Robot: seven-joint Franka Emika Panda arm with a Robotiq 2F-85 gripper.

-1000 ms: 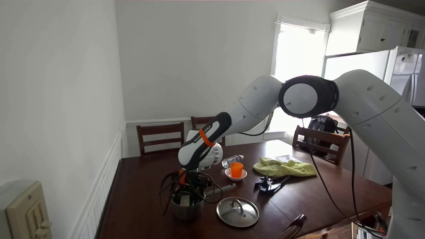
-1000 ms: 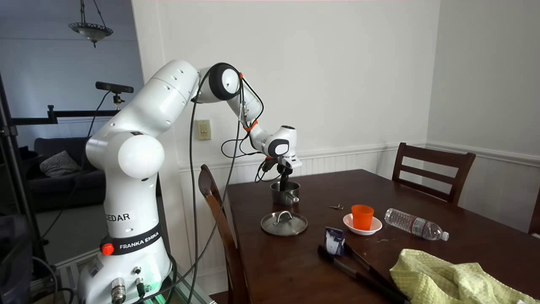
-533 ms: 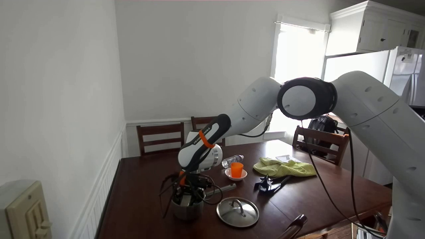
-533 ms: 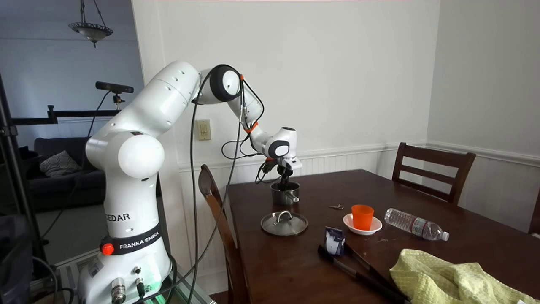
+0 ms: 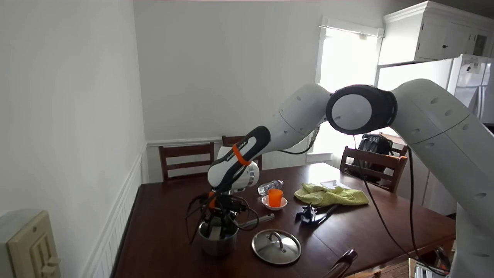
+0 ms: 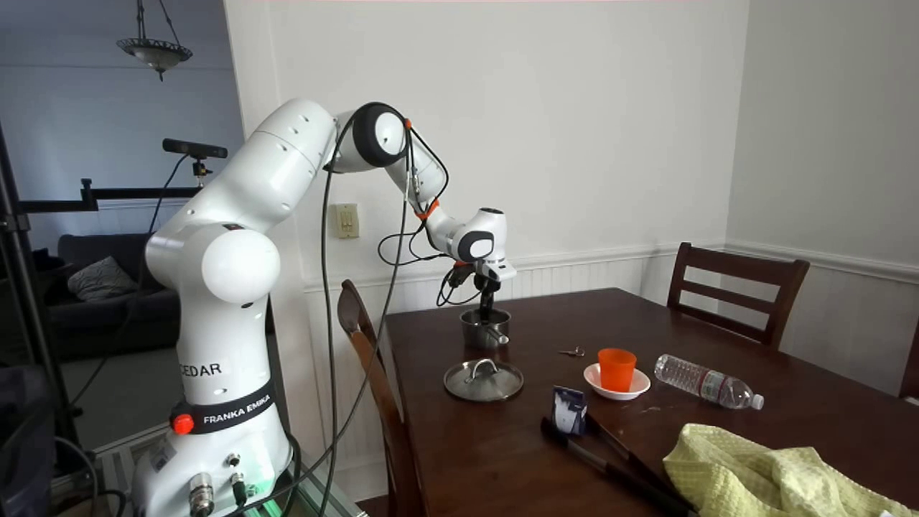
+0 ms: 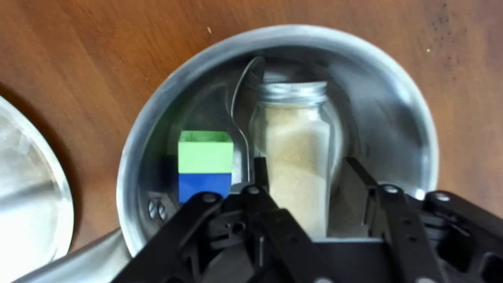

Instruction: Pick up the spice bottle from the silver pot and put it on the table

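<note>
The spice bottle [image 7: 296, 137], clear glass with pale powder and a silver lid, lies between my fingers inside the silver pot [image 7: 422, 118]. My gripper [image 7: 305, 169] is partly closed around it. The left finger is against the glass; contact at the right finger is hard to see. In an exterior view the bottle is a pale patch [image 5: 215, 232] above the rim of the pot [image 5: 218, 247]; in an exterior view the gripper [image 6: 486, 305] reaches down into the pot [image 6: 477, 334], fingertips hidden. The pot stands on the dark brown table [image 5: 170, 216].
A green and blue block [image 7: 205, 167] and a spoon [image 7: 239, 102] lie in the pot left of the bottle. A steel lid [image 5: 276, 247] lies beside it. An orange cup [image 6: 617, 368] on a white dish, a plastic bottle [image 6: 707, 380], tongs [image 6: 610, 467] and a yellow-green cloth [image 6: 768, 467] are farther along.
The arm dips slightly between one second and half a second ago, then rises by a small amount. The gripper now sits a little higher over the pot. The pot has not moved.
</note>
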